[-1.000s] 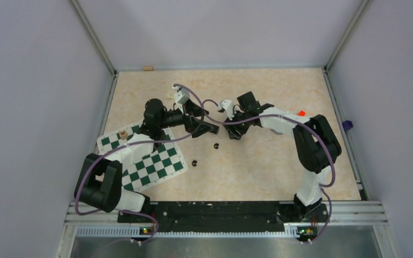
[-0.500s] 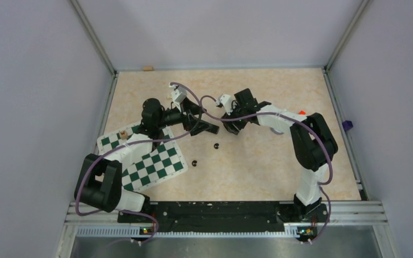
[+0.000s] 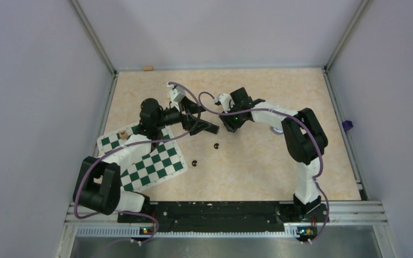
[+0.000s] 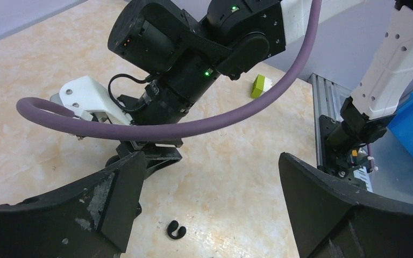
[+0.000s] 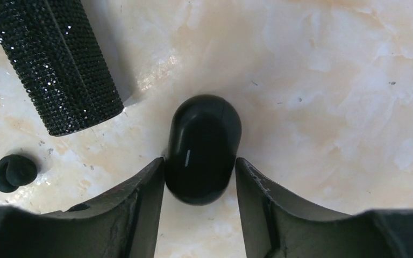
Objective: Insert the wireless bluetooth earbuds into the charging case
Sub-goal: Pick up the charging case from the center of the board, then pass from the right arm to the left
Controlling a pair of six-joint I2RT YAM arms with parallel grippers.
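The charging case (image 5: 203,148) is a glossy black oval with its lid down, lying on the table. My right gripper (image 5: 199,162) has both fingertips against the case's sides. A black earbud (image 5: 14,171) lies to the left of it. The left wrist view has a black earbud (image 4: 176,230) on the table between the wide-open fingers of my left gripper (image 4: 209,180). Seen from above, two black earbuds (image 3: 216,145) (image 3: 194,163) lie in front of both grippers, the left gripper (image 3: 201,121) facing the right gripper (image 3: 229,126). No purple earbuds show.
A black glittery cylinder (image 5: 54,64) lies close to the case's upper left. A green-and-white chessboard (image 3: 148,158) with a small cream piece (image 3: 122,133) sits under the left arm. A yellow-green block (image 4: 259,86) lies beyond the right arm. The purple cables arch between the grippers.
The right gripper has shifted a little lower and farther out, and its jaws opened slightly and then came back in. The left arm has barely moved, its gripper still wide open.
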